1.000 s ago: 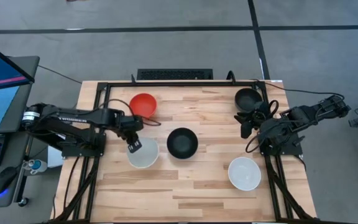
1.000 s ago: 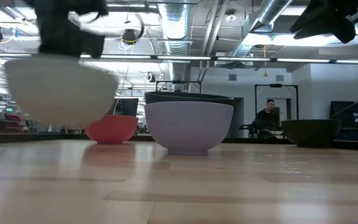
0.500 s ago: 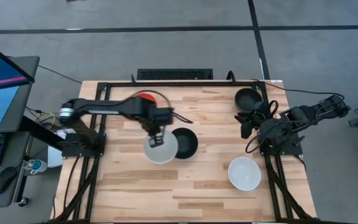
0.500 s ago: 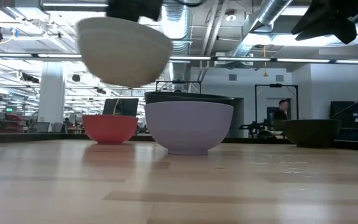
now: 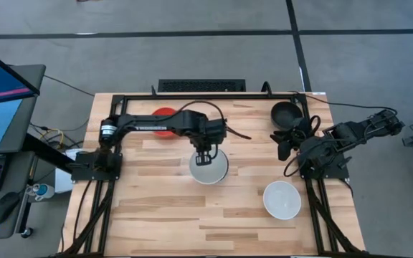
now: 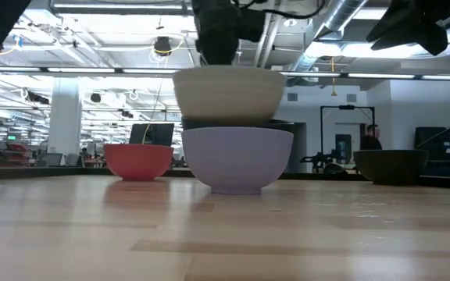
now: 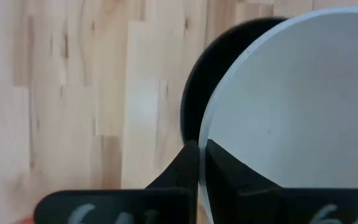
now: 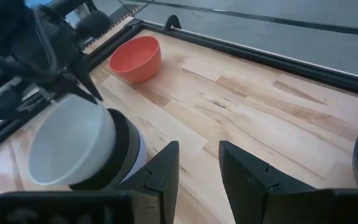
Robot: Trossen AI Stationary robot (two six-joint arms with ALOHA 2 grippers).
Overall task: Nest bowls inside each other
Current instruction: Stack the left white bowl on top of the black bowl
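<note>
A pale wooden worktop [image 5: 249,215] stands on a grey floor [image 5: 192,57] crossed by dark lines. Beyond it, exposed ducts [image 6: 241,23] and strip lights hang under the ceiling, and a person [image 6: 373,144] stands far back.

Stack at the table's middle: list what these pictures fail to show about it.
- High view: the white bowl held by the left gripper covers the black bowl and pale blue bowl under it.
- Low view: only the black bowl's rim shows, so whether the white bowl touches it cannot be told.
- Left wrist view: the white bowl fills the picture's right half, hiding most of the stack.
- Red bowl: partly hidden under the left arm in the high view.
</note>
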